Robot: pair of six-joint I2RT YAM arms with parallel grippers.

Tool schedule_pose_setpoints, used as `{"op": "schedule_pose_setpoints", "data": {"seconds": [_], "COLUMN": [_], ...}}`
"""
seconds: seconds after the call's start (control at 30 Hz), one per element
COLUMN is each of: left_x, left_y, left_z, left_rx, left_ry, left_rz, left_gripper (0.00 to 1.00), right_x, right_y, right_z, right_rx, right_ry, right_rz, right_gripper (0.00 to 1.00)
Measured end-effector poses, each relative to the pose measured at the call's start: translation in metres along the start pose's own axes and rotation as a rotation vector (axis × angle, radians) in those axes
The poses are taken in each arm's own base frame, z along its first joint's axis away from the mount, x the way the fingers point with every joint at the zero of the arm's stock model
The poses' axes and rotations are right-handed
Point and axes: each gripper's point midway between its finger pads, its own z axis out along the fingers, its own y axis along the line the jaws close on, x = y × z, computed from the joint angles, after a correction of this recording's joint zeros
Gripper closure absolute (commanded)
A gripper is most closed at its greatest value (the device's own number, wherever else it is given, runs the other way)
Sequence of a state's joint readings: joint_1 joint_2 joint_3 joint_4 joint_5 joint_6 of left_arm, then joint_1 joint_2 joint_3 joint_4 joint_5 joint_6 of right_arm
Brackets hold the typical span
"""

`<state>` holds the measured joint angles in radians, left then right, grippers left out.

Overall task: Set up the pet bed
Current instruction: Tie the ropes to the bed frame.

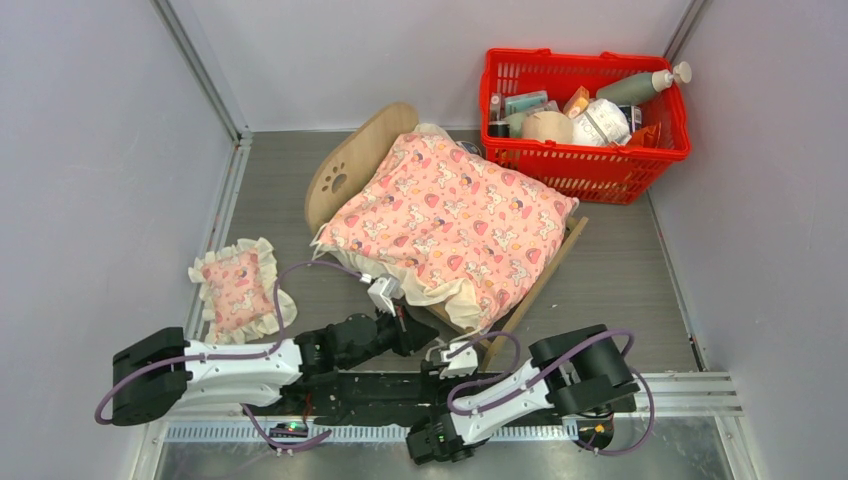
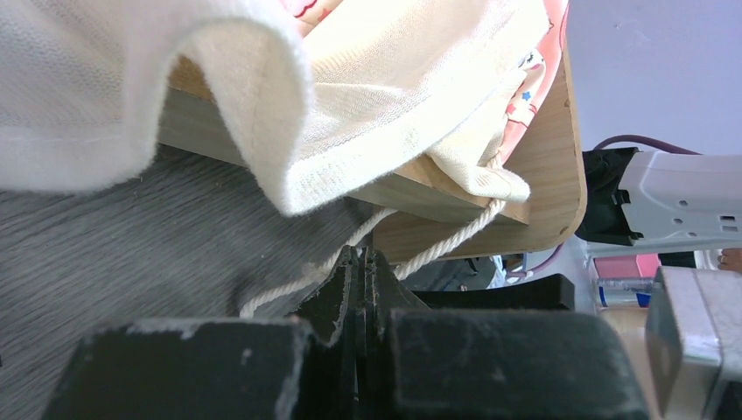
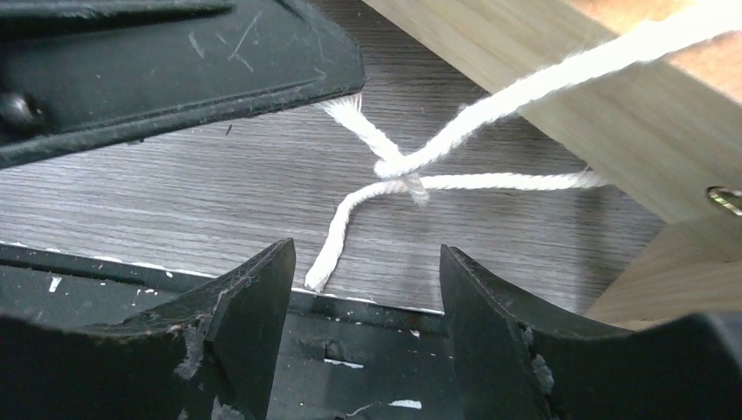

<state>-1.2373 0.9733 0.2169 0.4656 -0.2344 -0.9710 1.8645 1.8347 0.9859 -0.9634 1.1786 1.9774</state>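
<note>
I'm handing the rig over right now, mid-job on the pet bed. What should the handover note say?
Left gripper: shut on one strand of the white cord at the foot end of the pet bed.
Right gripper: open, holding nothing; the cord's loose end lies on the table just in front of it.
Bed: mid-table, pink blanket spread over it.
Done: blanket on; cord crossed into a knot.
Left: probably pull the knot tight; the frilled pillow lies left of the bed, not on it.
</note>
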Motion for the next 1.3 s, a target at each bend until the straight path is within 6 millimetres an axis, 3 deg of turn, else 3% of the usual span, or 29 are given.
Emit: {"op": "schedule_pose_setpoints", "data": {"seconds": [0.37, 0.6, 0.67, 0.7, 0.73, 0.77, 0.87, 1.0, 1.17, 1.3], "left_x": [0.008, 0.01, 0.01, 0.009, 0.009, 0.009, 0.009, 0.002, -0.011, -0.007], "left_y": [-0.001, -0.003, -0.004, -0.004, -0.005, -0.005, -0.004, -0.006, -0.013, -0.01], "left_z": [0.004, 0.004, 0.004, 0.004, 0.004, 0.004, 0.004, 0.005, 0.006, 0.01], "left_rx": [0.002, 0.01, 0.013, 0.015, 0.017, 0.017, 0.012, -0.009, -0.017, -0.033], "left_ry": [0.039, 0.05, 0.048, 0.047, 0.046, 0.046, 0.045, 0.031, 0.001, 0.012], "left_rz": [-0.014, -0.019, -0.022, -0.022, -0.022, -0.023, -0.019, -0.009, 0.006, 0.017], "left_gripper": [1.0, 1.0, 1.0, 1.0, 1.0, 1.0, 1.0, 1.0, 1.0, 1.0], "right_x": [0.015, 0.023, 0.02, 0.019, 0.019, 0.02, 0.021, 0.013, -0.008, -0.015], "right_y": [0.008, 0.021, 0.024, 0.026, 0.027, 0.027, 0.022, 0.01, -0.01, -0.028], "right_z": [0.012, 0.026, 0.032, 0.036, 0.038, 0.041, 0.045, 0.029, -0.011, -0.032], "right_rx": [-0.022, -0.026, -0.022, -0.019, -0.019, -0.018, -0.011, 0.007, -0.021, -0.021], "right_ry": [-0.067, -0.108, -0.116, -0.12, -0.123, -0.12, -0.107, -0.028, 0.069, 0.126], "right_rz": [0.043, 0.086, 0.115, 0.134, 0.142, 0.15, 0.15, 0.124, 0.079, 0.014], "right_gripper": [0.27, 0.31, 0.46, 0.65, 0.73, 0.88, 0.95, 0.95, 0.95, 0.95]}}
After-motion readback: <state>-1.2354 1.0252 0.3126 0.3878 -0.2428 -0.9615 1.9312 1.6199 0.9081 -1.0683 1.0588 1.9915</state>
